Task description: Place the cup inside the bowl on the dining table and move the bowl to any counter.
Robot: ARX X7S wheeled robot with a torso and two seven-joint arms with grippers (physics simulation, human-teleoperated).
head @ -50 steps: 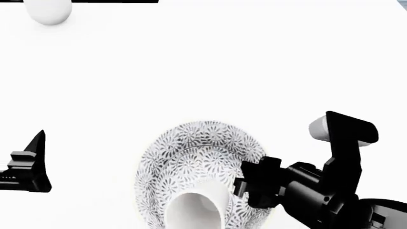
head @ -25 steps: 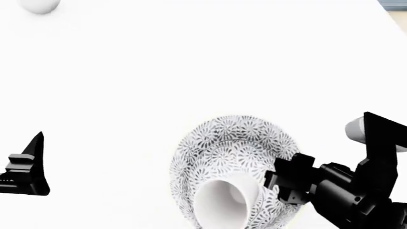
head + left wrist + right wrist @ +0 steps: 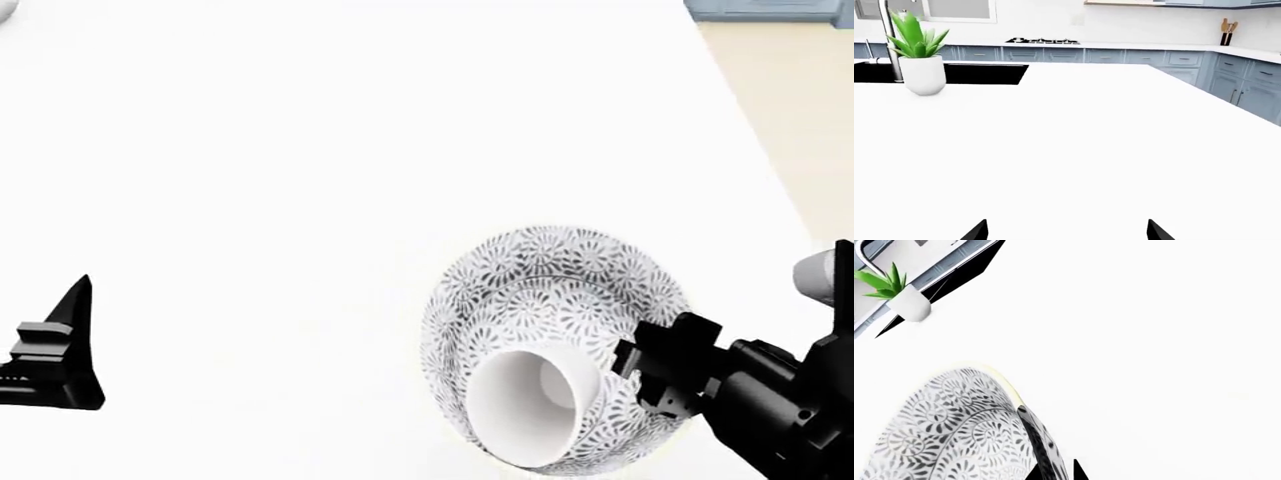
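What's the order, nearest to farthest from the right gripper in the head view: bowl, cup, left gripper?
1. Bowl, its right rim at the right gripper.
2. Cup, inside the bowl, just left.
3. Left gripper, far left edge.

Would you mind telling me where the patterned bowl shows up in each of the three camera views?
Head view: bowl at lower right, cup inside it.
Left wrist view: not in it.
Right wrist view: bowl at lower left, rim between the jaws.
Shared landmark: the potted plant appears in both wrist views.

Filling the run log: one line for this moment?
cup: in bowl | right hand: gripping bowl rim | left hand: open, idle | bowl over counter
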